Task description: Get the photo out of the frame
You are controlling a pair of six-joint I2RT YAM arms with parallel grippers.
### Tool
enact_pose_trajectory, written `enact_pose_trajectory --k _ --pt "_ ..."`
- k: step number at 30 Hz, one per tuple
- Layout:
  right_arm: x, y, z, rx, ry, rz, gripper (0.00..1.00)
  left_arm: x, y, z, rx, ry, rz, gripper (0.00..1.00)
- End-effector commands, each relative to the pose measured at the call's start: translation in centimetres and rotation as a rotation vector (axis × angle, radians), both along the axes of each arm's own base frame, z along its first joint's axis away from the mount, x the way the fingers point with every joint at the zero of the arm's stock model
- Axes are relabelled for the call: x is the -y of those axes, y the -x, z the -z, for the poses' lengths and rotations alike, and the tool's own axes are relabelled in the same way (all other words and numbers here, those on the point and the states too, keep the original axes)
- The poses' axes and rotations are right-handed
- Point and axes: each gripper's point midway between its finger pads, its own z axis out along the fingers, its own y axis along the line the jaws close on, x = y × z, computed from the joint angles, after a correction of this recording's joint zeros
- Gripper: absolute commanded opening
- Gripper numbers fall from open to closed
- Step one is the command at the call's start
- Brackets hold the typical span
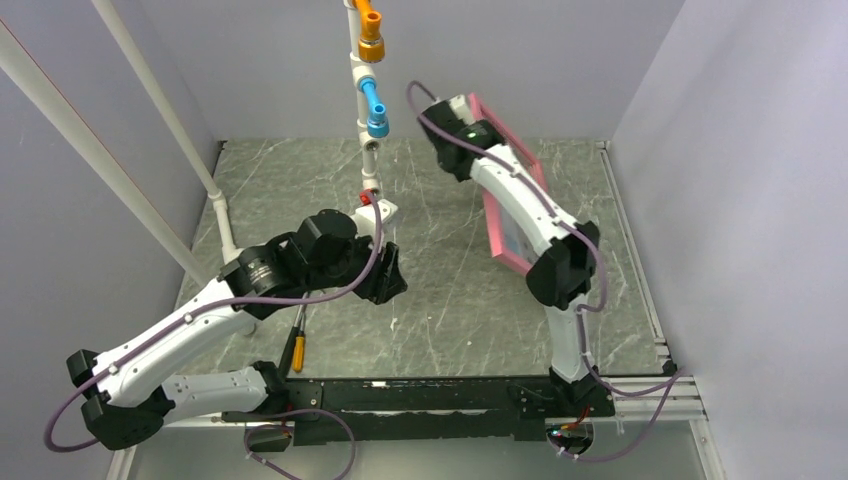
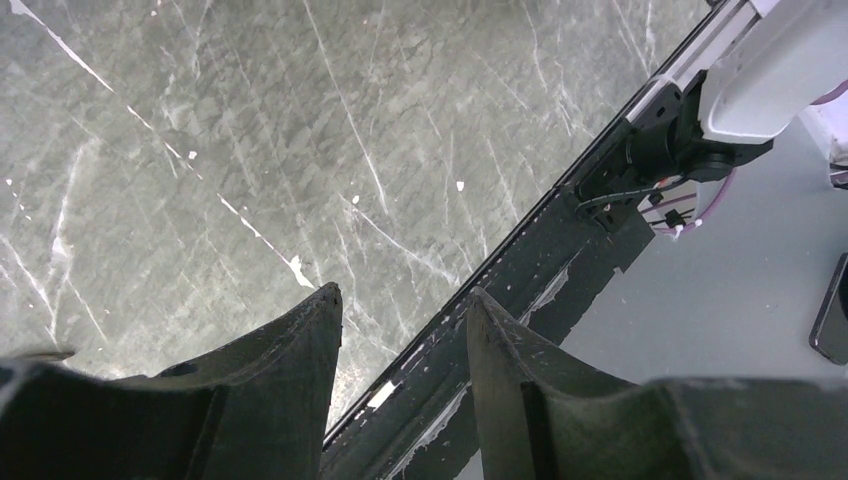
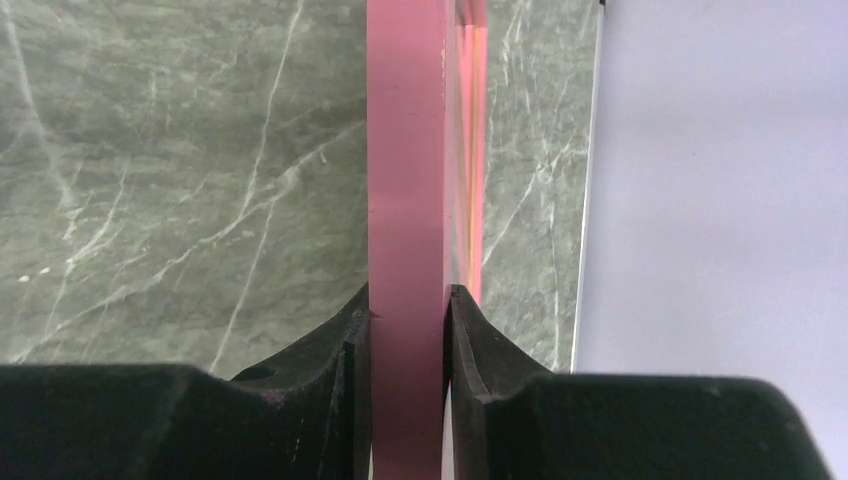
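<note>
A pink picture frame (image 1: 513,264) stands on edge at the right of the grey marble table (image 1: 450,290), lifted at its far end. In the right wrist view its pink edge (image 3: 405,150) runs straight up between my fingers. My right gripper (image 3: 408,300) is shut on that edge; in the top view it (image 1: 468,112) sits at the frame's far upper end. The photo shows only as a pale blue-white sliver inside the frame (image 1: 512,240). My left gripper (image 1: 388,275) is open and empty, hovering over the table's middle (image 2: 402,292), well left of the frame.
A white pipe stand with orange and blue fittings (image 1: 372,90) rises at the back centre. A tool with an orange handle (image 1: 297,345) lies near the left arm. A black rail (image 2: 520,260) runs along the near edge. Walls close in on both sides.
</note>
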Motion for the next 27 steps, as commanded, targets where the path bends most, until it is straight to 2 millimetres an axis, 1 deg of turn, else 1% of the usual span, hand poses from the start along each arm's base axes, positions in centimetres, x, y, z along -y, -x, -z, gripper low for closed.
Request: enact_pose_trajectory --k 1,3,4,7,10,15,22,27 --pt "1.6 0.5 7.3 -0.07 0.129 0.196 0.0 -0.2 0.1 -1.6 0.027 0.058 -0.006 0.52" --pt "1.9 0.4 9.0 -0.07 0.166 0.225 0.0 -0.6 0.2 -1.5 0.026 0.051 -0.013 0.52" --pt "1.8 0.0 9.6 -0.056 0.171 0.221 0.0 -0.7 0.2 -1.6 0.027 0.053 -0.017 0.52" --pt "1.5 -1.2 11.2 -0.017 0.178 0.177 0.0 -0.9 0.3 -1.4 0.027 0.058 -0.026 0.52" --pt "1.8 -2.1 12.5 0.001 0.195 0.151 0.0 -0.8 0.4 -1.4 0.021 0.068 -0.023 0.52" --pt "2.8 -3.3 13.7 0.022 0.21 0.12 0.0 -0.6 0.5 -1.1 0.009 0.07 -0.017 0.52" --pt "4.8 -4.4 15.6 0.005 0.261 0.104 0.0 -0.4 0.5 -1.0 0.003 0.07 -0.014 0.52" --pt "5.7 -5.3 16.0 0.03 0.275 0.079 0.0 -0.3 0.6 -0.8 -0.005 0.071 -0.011 0.52"
